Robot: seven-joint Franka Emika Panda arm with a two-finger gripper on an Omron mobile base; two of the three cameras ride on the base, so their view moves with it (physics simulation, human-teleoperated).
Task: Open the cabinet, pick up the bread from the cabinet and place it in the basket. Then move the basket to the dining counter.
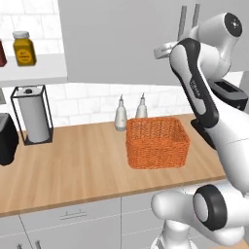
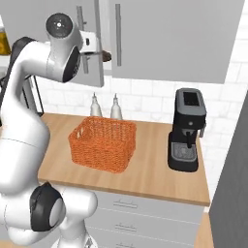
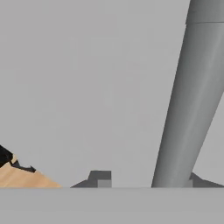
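Claw (image 2: 107,56) at the cabinet (image 2: 169,34) front, fingers spread either side of the silver bar handle (image 3: 192,100) — not pinching it. Orange basket (image 1: 157,142) on the worktop (image 1: 73,165), below — beside two bottles (image 1: 121,115).

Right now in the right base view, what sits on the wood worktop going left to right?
Orange basket → two grey bottles behind it by the tiles, roughly above the basket's middle and right → black coffee machine at the right end.
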